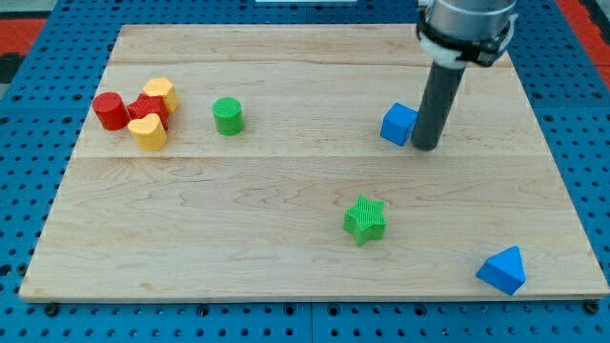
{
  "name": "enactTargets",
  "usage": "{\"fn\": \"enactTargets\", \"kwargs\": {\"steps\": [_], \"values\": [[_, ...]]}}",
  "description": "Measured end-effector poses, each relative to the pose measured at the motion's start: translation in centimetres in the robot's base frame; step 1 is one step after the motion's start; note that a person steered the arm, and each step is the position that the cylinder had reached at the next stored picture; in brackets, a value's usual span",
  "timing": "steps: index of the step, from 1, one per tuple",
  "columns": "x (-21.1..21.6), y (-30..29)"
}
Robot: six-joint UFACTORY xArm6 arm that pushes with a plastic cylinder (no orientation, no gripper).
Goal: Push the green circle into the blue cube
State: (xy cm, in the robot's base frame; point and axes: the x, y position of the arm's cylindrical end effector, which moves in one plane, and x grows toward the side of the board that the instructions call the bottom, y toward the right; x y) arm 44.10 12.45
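The green circle (228,115) stands on the wooden board at the upper left of middle. The blue cube (398,124) sits at the upper right of middle, far to the right of the circle. My rod comes down from the view's top right, and my tip (426,147) rests on the board just right of the blue cube, touching or nearly touching its right side. The tip is far from the green circle.
A cluster at the far left holds a red cylinder (111,110), a red block (149,109), a yellow block (160,91) and a yellow heart (149,132). A green star (364,219) lies lower middle. A blue triangle (502,270) lies at the lower right corner.
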Motion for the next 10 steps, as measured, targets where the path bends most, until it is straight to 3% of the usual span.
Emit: {"fn": "enactTargets", "kwargs": {"steps": [1, 2, 3, 4, 5, 6, 7, 8, 9, 10], "values": [[-0.3, -7.8], [-6.1, -3.3], [-6.7, -2.1], [-6.1, -12.5], [-10.7, -16.9], [-19.0, -16.9], [-13.7, -22.4], [-8.1, -22.7], [-7.1, -22.5], [-5.7, -18.8]]}}
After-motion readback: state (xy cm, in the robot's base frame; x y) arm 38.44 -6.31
